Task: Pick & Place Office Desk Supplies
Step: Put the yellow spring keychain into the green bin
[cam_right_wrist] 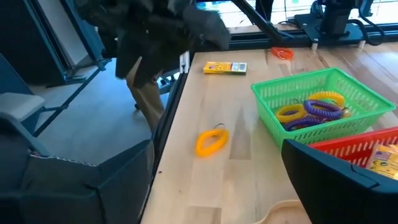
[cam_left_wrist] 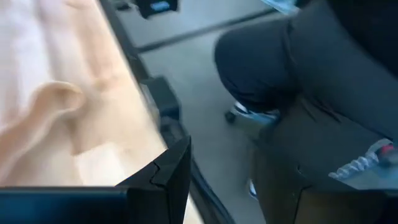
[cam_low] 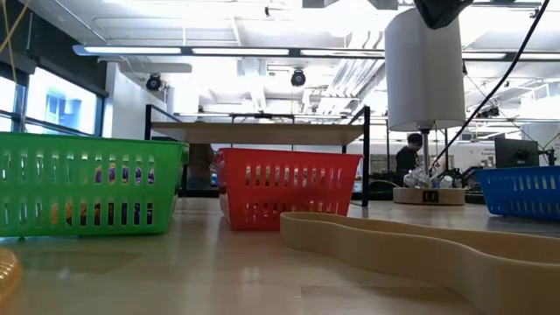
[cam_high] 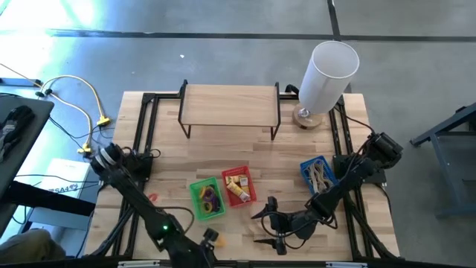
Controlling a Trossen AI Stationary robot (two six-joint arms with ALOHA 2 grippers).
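Sorting in progress, loose supplies left near the green basket [cam_right_wrist: 323, 102].
Yellow ring [cam_right_wrist: 211, 142] and yellow packet [cam_right_wrist: 225, 68] lie on the table beside the green basket. Right gripper [cam_high: 269, 223] near the red basket, jaws apart, empty; next: reach the ring. Left gripper [cam_high: 210, 237]: part open.

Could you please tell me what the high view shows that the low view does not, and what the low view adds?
Only the high view shows both arms, the left gripper near the table's front edge and the right gripper with its fingers open, plus the packets inside the red basket.

Only the low view shows a tan rubber band lying close to the camera, and a person in the room behind.

Both show the green basket, red basket, blue basket, the raised wooden shelf and the tall white cylinder.
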